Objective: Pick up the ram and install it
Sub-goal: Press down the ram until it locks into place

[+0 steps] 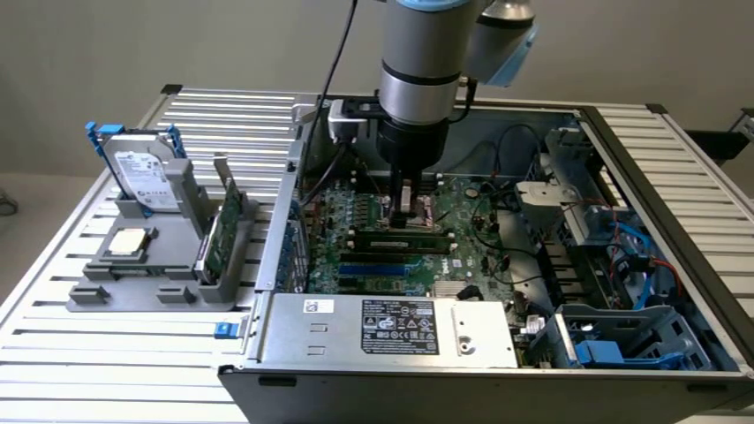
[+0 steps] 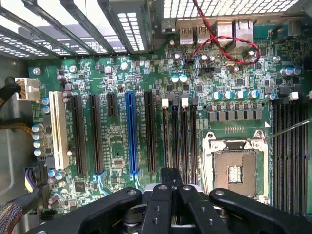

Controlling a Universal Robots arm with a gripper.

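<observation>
Jaws are clenched with nothing seen held between them; the gripper [image 1: 408, 210] is lowered inside the open PC case [image 1: 389, 331], just above the motherboard [image 1: 471, 252]. The ram [image 1: 402, 240] is seen seated flat in a slot directly below the gripper, beside the CPU socket [image 2: 235, 168]. In the wrist view the gripper [image 2: 170, 187] hangs over the black memory slots [image 2: 179, 134], next to a blue expansion slot [image 2: 130, 134]. Red wires [image 2: 222, 41] cross the rear ports. Outside the case, toward the table's edge at the exterior view's left, a grey holder [image 1: 154, 265] carries a hard drive [image 1: 144, 172] upright, a green expansion card [image 1: 221, 231] on edge, and a small chip [image 1: 126, 242] lying flat.
</observation>
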